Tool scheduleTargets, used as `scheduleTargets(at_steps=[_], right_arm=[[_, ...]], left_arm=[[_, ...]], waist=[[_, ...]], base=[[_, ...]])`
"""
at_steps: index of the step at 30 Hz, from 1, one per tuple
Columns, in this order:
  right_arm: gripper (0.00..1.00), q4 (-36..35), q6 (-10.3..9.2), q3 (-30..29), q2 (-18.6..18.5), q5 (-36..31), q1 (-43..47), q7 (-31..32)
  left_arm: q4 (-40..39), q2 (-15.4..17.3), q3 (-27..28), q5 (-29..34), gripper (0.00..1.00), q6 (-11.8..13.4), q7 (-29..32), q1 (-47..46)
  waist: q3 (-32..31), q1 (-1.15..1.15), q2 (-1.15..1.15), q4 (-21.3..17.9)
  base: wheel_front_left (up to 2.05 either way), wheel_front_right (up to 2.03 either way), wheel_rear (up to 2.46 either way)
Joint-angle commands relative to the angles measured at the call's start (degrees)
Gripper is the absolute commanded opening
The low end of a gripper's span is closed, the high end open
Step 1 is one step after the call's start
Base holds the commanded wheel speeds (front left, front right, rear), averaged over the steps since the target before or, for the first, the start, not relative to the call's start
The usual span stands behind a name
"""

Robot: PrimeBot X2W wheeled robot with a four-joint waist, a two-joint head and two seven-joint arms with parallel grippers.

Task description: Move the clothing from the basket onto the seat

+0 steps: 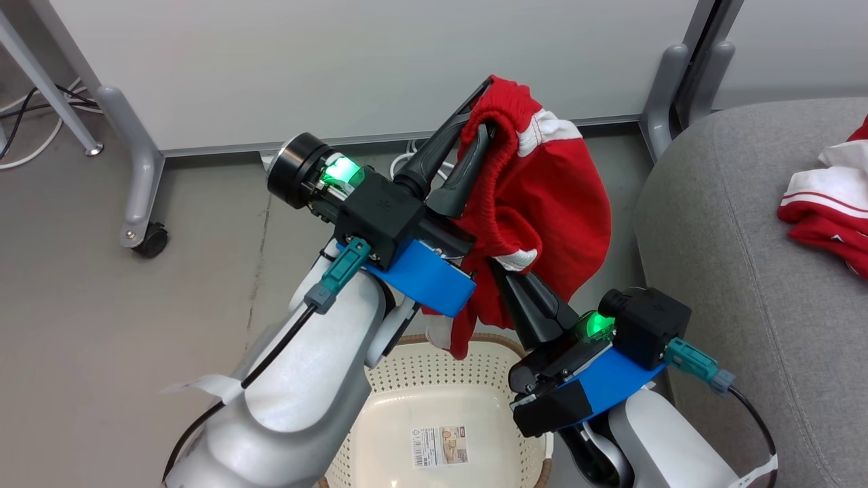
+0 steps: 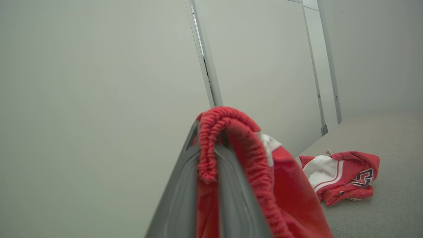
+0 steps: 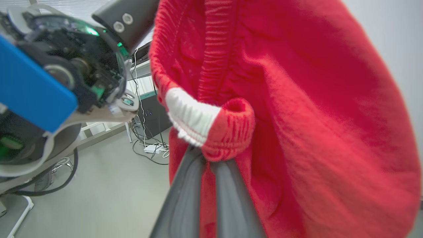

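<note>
Left gripper [image 1: 485, 112] and right gripper [image 1: 507, 281] are each pinched on the waistband of the red clothing [image 1: 549, 196], so it is held spread and clear above the basket [image 1: 441, 369], left of the seat [image 1: 719, 271], where another garment [image 1: 827, 196] already lies.

White partition panel [image 1: 373, 61], grey leg [image 1: 140, 183] — black caster wheel [image 1: 152, 241] at its foot, cables [image 1: 19, 122] on grey floor [image 1: 102, 318]

red garment [image 1: 549, 196] hanging abv basket [image 1: 420, 369], 2nd garment [image 1: 831, 210] on seat [image 1: 712, 271]
</note>
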Motion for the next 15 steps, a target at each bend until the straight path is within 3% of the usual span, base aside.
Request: scheduleTargets(at_steps=[1,2,15], right_arm=[[0.00,-0.30,0.03,0.03,0.08,-0.31,0.48,-0.01],[0.00,-0.39,0.03,-0.01,0.08,-0.37,0.54,-0.01],[0.00,-1.09,0.03,-1.13,0.08,-0.56,1.06,0.00]], left_arm=[[0.43,-0.04,0.51,0.35,0.34,-0.10,-0.26,-0.03],[0.58,-0.04,0.49,0.38,1.00,-0.01,-0.26,-0.05],[2.16,-0.02,0.59,0.96,1.00,0.36,-0.26,0.51]], waist=[[0.01,0.00,0.00,-0.13],[0.01,0.00,0.00,-0.17],[0.05,0.00,0.00,-0.57]], base=[[0.00,0.00,0.00],[0.00,0.00,0.00],[0.00,0.00,0.00]])
